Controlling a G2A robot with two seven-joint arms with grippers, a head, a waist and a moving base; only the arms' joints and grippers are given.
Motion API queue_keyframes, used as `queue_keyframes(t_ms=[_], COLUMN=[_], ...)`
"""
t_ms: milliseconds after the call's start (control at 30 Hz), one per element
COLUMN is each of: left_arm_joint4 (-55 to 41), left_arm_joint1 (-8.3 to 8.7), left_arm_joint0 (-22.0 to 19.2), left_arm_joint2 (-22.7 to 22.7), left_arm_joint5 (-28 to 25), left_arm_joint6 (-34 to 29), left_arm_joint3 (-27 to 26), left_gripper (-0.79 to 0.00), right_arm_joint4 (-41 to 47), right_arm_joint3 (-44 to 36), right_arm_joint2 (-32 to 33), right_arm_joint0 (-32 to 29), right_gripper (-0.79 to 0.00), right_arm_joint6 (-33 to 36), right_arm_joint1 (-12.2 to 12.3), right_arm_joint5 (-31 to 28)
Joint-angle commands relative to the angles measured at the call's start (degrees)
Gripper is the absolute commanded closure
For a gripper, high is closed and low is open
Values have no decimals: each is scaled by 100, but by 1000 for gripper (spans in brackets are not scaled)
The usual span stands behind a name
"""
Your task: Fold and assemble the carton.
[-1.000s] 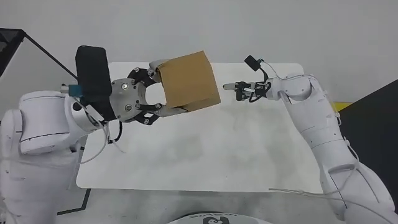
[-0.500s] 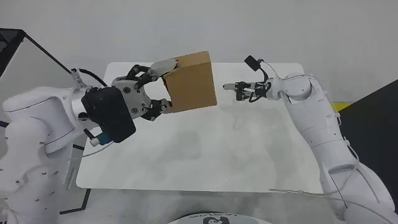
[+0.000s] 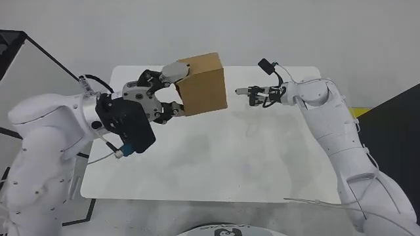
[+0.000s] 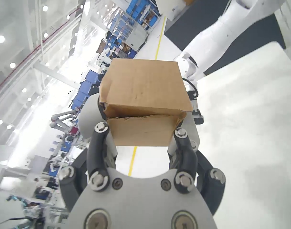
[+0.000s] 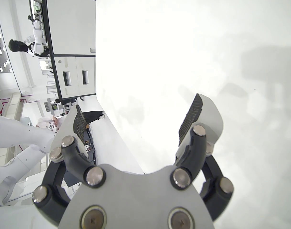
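From above: brown carton [image 3: 202, 84] over the far left part of the white tabletop [image 3: 230, 164], clamped at its left end in the left end effector [image 3: 176, 90], one finger against the far face, the other against the near face. To the carton's right, apart from it, the right end effector [image 3: 240, 92], pointing toward the box. From the left wrist: carton [image 4: 143, 89] straight ahead of the left end effector [image 4: 140, 129], gripped between the pale fingers [image 4: 87, 117] on two opposite sides, a ragged flap edge facing the camera. From the right wrist: right end effector [image 5: 138, 106] with fingers spread apart and nothing between them, over bare tabletop [image 5: 183, 36].
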Motion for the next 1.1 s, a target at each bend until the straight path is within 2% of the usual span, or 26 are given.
queue_keyframes(t_ms=[0,133,200,300,367,400,700,767,1067], left_arm_joint4=[951,3008,3460,4243,4191,3946,3916,3654,4590], left_arm_joint1=[50,248,307,398,410,398,395,371,431], left_arm_joint0=[-17,6,107,203,283,301,310,368,397], left_arm_joint2=[28,162,116,37,-45,-61,-61,-66,-51], left_arm_joint5=[242,787,1448,2057,2207,2208,2233,2521,3990], left_arm_joint6=[644,2171,2816,3428,3437,3390,3359,3164,3631], left_arm_joint3=[26,90,356,472,613,629,638,664,650], left_gripper=[0,0,0,0,0,0,0,0,0], right_arm_joint4=[0,0,0,0,0,0,0,0,0], right_arm_joint3=[0,0,0,0,0,0,0,0,0], right_arm_joint2=[0,0,0,0,0,0,0,0,0], right_arm_joint0=[0,0,0,0,0,0,0,0,0], right_gripper=[-785,-785,-785,-785,-785,-785,-785,-785,-785], right_arm_joint6=[0,0,0,0,0,0,0,0,0], right_arm_joint1=[0,0,0,0,0,0,0,0,0], right_arm_joint5=[0,0,0,0,0,0,0,0,0])
